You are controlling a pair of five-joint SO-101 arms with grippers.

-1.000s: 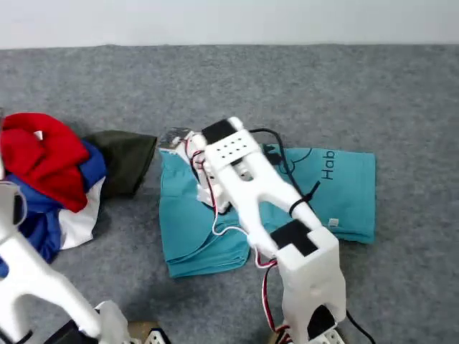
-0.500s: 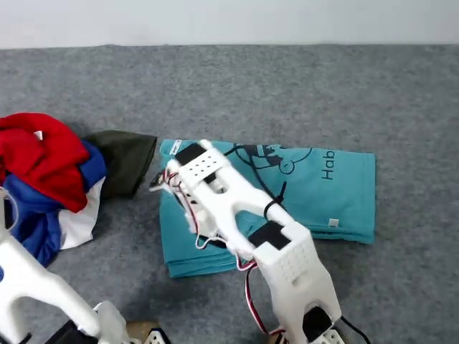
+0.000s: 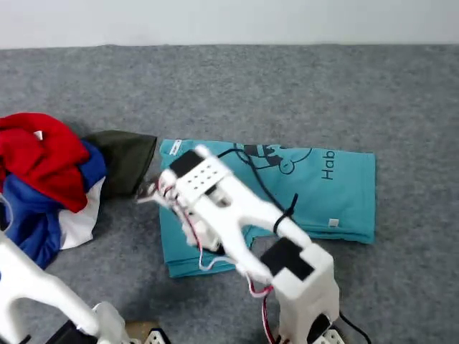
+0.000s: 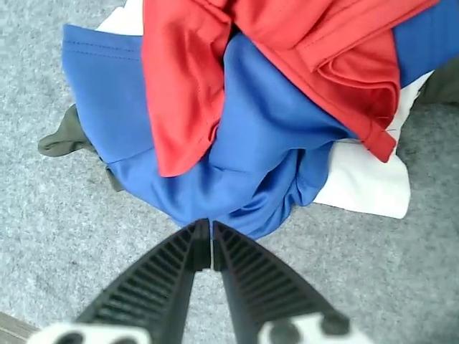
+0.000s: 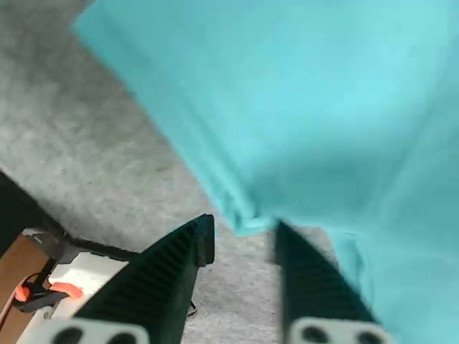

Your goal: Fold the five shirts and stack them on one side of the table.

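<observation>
Grey felt-like table runs edge to edge in the high view, w/ a plain white wall along the far side.

Teal shirt lies flat at mid-table, folded to a wide rectangle, printed side up; its near-left corner shows stacked layers.

At the table's left edge sits a loose pile, unfolded: red shirt on top, blue shirt under it, white shirt poking out at the near side, dark olive shirt on the side facing the teal one, just beside it but apart.

Right arm leans from the near edge across the teal shirt's left part. Left arm stands at the near-left corner, next to the pile.

Right gripper: fingers spread, holding nothing, w/ the teal shirt's layered corner btwn the tips.

Left gripper: fingers pressed together, nothing btwn them, over bare felt, tips right at the blue shirt's edge; contact can't be told.
</observation>
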